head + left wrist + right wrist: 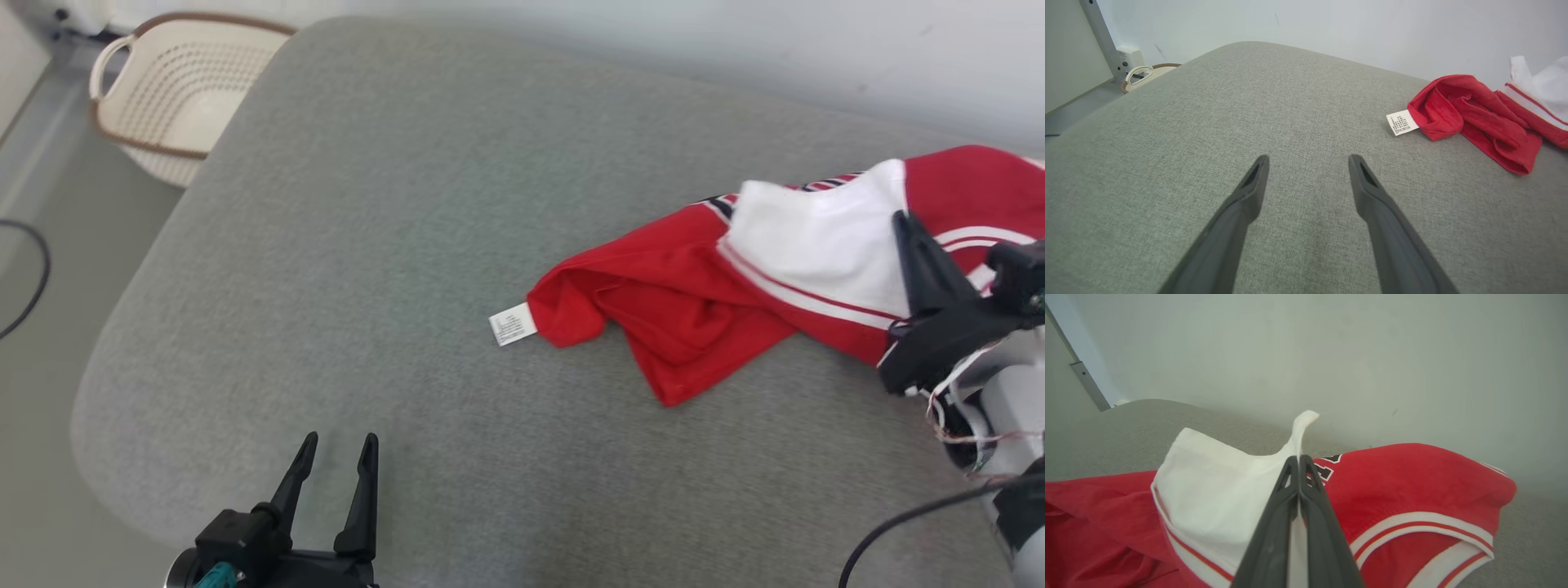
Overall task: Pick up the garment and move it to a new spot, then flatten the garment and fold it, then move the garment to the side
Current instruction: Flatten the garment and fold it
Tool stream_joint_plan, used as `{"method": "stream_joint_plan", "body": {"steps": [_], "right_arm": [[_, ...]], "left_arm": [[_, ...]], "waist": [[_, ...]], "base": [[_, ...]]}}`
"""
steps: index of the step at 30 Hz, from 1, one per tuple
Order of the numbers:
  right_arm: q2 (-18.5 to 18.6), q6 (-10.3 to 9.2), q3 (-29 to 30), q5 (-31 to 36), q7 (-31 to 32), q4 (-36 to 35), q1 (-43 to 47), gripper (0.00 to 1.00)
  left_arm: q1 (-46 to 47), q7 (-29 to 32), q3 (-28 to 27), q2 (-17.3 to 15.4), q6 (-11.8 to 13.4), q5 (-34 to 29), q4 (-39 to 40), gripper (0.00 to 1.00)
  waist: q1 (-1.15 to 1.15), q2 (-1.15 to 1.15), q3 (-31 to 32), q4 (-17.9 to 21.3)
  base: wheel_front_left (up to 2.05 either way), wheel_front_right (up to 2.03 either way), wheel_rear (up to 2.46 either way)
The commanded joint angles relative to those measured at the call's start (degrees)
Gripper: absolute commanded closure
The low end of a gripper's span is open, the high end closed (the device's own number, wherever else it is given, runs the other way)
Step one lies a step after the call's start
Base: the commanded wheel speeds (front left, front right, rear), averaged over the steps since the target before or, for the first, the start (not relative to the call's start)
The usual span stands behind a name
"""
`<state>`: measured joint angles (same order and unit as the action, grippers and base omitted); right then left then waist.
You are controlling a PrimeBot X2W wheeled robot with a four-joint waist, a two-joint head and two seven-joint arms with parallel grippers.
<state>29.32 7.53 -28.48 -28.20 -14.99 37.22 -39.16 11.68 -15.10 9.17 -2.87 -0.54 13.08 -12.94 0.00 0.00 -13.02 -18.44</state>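
one red-and-white jersey (694, 302), with one white care label (513, 324). one grey cushion (408, 204). one cream perforated laundry basket (175, 98). two grippers, the left gripper (340, 441) and the right gripper (1299, 458), each with two dark fingers. one black cable (39, 273) on the floor.

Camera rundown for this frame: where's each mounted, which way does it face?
Head view: on the head, looking down over the grey cushion; left gripper lower left, right gripper at right.
Left wrist view: on the left wrist, low across the cushion; its open fingers.
Right wrist view: on the right wrist, facing the wall; its fingers shut on the garment.
Shared: garment in all three.
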Motion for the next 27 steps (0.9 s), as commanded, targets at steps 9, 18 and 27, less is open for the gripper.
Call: {"method": "stream_joint_plan", "body": {"steps": [9,18,27], "right_arm": [[2.4,-0.08,-7.6,-1.8,-0.1,-13.1,9.3,1.00],[5.6,-0.08,-16.3,-5.7,-0.1,-18.9,16.5,1.00],[6.7,-0.08,-17.7,-9.2,-0.1,-14.3,20.1,0.00]], "left_arm": [[-2.2,-0.1,-1.6,-0.1,-0.8,-0.7,-1.2,0.00],[-1.8,-0.1,-1.7,-0.1,-1.0,-0.2,-1.7,0.00],[-1.5,-0.1,-3.8,-0.1,-1.4,-1.0,-2.2,0.00]], "waist": [[0.00,0.00,6.0,11.4],[0.00,0.00,6.6,18.5],[0.00,0.00,6.9,20.4]], "base": [[0.00,0.00,0.00],[0.00,0.00,0.00],[0.00,0.00,0.00]]}}
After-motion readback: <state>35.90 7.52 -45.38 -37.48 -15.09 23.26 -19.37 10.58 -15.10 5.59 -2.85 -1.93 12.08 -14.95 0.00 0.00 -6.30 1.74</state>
